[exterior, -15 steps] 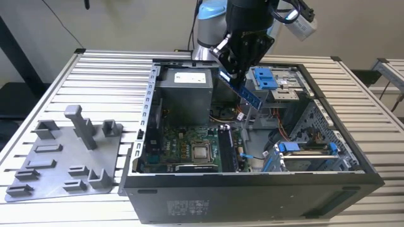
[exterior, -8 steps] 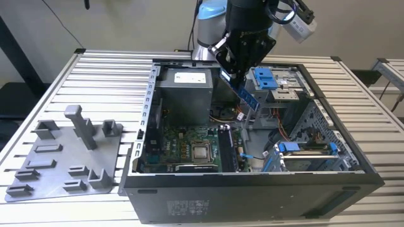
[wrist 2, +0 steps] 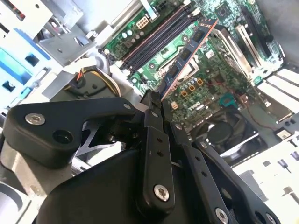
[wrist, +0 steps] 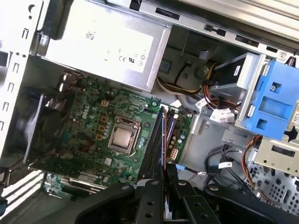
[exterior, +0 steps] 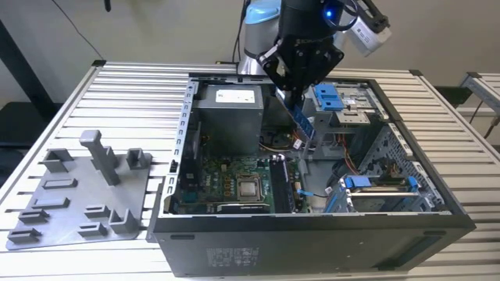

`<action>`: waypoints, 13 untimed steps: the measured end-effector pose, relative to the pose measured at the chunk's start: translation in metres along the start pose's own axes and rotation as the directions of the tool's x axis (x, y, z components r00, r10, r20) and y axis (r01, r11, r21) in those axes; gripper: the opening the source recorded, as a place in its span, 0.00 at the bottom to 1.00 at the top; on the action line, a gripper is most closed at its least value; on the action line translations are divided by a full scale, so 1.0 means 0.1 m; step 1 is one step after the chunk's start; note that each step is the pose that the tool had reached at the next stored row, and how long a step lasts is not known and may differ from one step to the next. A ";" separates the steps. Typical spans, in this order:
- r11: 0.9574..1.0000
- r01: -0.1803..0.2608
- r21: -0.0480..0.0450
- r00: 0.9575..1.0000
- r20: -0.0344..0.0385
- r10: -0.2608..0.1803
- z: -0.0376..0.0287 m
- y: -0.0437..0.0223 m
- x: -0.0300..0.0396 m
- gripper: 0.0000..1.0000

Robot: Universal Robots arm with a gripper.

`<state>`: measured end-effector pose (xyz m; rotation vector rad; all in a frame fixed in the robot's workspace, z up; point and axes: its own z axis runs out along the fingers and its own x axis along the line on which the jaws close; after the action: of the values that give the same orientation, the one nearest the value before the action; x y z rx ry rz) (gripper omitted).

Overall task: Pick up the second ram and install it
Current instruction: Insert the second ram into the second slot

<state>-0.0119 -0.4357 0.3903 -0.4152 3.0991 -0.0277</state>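
An open computer case [exterior: 312, 249] is lying on the slatted table [exterior: 133, 88]. Inside it, a grey power-supply box [exterior: 228, 114] is sitting beside the green motherboard [exterior: 211, 175], whose processor socket [exterior: 250, 188] is facing upward. A grey fixture plate [exterior: 78, 205] is resting on the table, just beside the case, at the exterior view's left.

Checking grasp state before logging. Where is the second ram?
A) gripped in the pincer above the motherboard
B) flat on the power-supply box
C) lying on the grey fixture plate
A: the second ram juts from the pincer shut on it, hanging over the motherboard.
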 end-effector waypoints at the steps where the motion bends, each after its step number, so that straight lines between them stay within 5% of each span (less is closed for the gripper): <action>1: 1.000 -0.017 0.000 1.000 0.000 0.017 0.001 0.000 0.000 0.14; 7: 0.994 -0.111 0.002 0.994 -0.002 0.111 0.003 0.000 0.000 0.14; 13: 0.980 -0.198 0.003 0.980 -0.004 0.198 0.006 0.000 0.000 0.14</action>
<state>-0.0118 -0.4357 0.3897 -0.1048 3.1268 -0.0300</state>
